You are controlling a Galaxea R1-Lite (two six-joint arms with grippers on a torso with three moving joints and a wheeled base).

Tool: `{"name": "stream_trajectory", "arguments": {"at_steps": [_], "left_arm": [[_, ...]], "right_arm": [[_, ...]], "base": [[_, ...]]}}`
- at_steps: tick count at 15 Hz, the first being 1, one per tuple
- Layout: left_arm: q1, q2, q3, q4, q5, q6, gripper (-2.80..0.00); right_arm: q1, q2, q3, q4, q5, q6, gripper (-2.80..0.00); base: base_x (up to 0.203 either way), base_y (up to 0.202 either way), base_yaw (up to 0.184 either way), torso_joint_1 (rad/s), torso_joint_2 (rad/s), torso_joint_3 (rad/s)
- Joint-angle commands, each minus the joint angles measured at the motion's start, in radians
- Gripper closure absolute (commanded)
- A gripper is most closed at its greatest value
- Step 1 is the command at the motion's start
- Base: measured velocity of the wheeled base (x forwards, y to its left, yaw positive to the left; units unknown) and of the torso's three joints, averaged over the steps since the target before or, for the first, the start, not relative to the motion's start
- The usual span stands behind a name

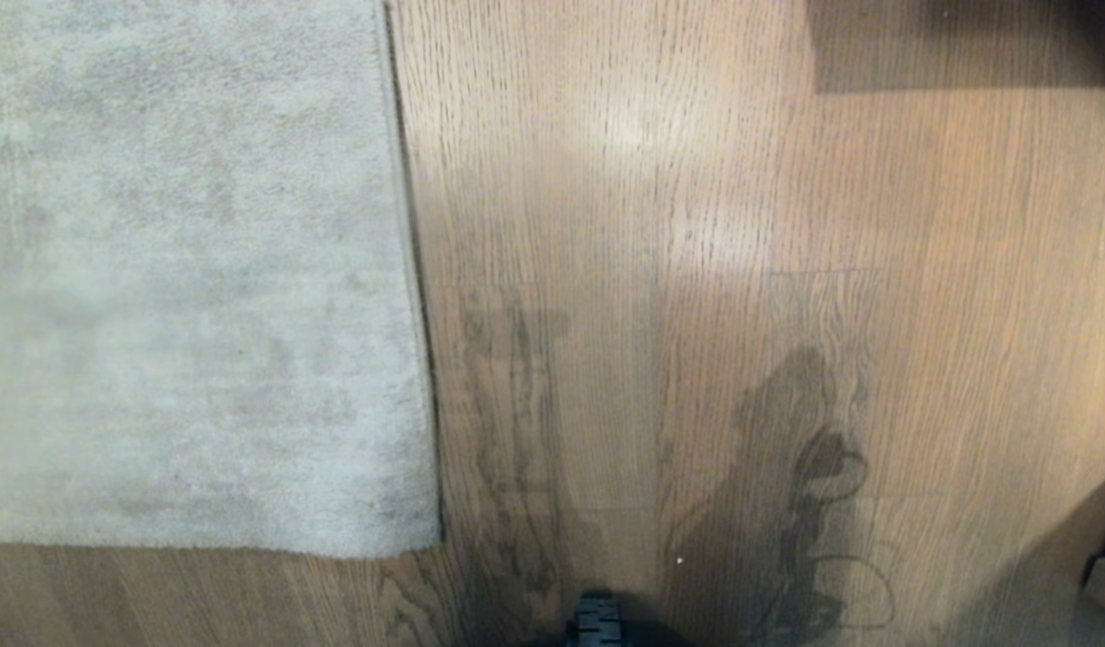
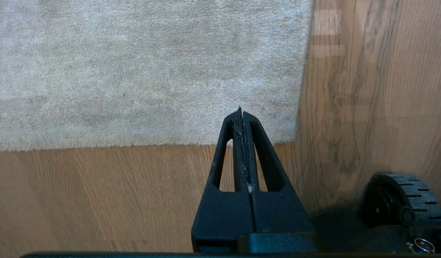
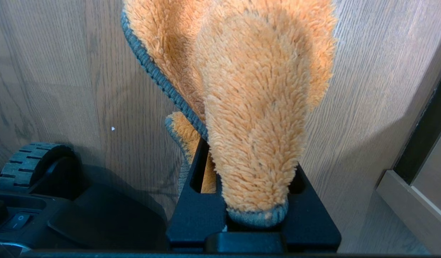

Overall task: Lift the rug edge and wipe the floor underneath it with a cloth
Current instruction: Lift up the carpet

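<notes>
The pale grey rug lies flat at the left of the head view, its rug edge (image 1: pixel 411 270) running straight down to a corner (image 1: pixel 425 537). Brown wood-grain floor (image 1: pixel 696 225) fills everything else. Neither gripper shows in the head view. In the left wrist view my left gripper (image 2: pixel 241 111) is shut and empty, hanging above the floor just off the rug's corner (image 2: pixel 294 138). My right gripper (image 3: pixel 249 150) is shut on the fluffy orange cloth (image 3: pixel 256 107) with a grey-blue hem. The cloth bulges out between the fingers (image 3: pixel 199 161) and hides their tips.
My base's black wheel (image 2: pixel 403 197) sits beside the left gripper, and the same wheel (image 3: pixel 30 161) and a switch panel (image 3: pixel 16 222) sit beside the right one. A pale furniture or skirting edge (image 3: pixel 414 200) stands at the right. A dark shadow (image 1: pixel 966 45) covers the far right floor.
</notes>
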Motion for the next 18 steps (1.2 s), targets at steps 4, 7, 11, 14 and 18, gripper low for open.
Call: {"name": "stream_trajectory", "arguments": {"at_steps": [4, 7, 11, 14, 18], "left_arm": [[0.000, 0.000, 0.000, 0.000, 0.000, 0.000, 0.00], [0.000, 0.000, 0.000, 0.000, 0.000, 0.000, 0.00], [0.000, 0.000, 0.000, 0.000, 0.000, 0.000, 0.00], [0.000, 0.000, 0.000, 0.000, 0.000, 0.000, 0.00], [0.000, 0.000, 0.000, 0.000, 0.000, 0.000, 0.00]], "right_arm": [[0.000, 0.003, 0.002, 0.001, -0.001, 0.023, 0.00], [0.000, 0.003, 0.002, -0.001, -0.004, 0.065, 0.00], [0.000, 0.003, 0.002, -0.005, -0.006, 0.073, 0.00], [0.000, 0.003, 0.002, -0.005, -0.006, 0.073, 0.00], [0.000, 0.003, 0.002, -0.005, -0.006, 0.073, 0.00]], "base": [[0.000, 0.000, 0.000, 0.000, 0.00, 0.000], [0.000, 0.000, 0.000, 0.000, 0.00, 0.000], [0.000, 0.000, 0.000, 0.000, 0.00, 0.000], [0.000, 0.000, 0.000, 0.000, 0.00, 0.000], [0.000, 0.000, 0.000, 0.000, 0.00, 0.000]]}}
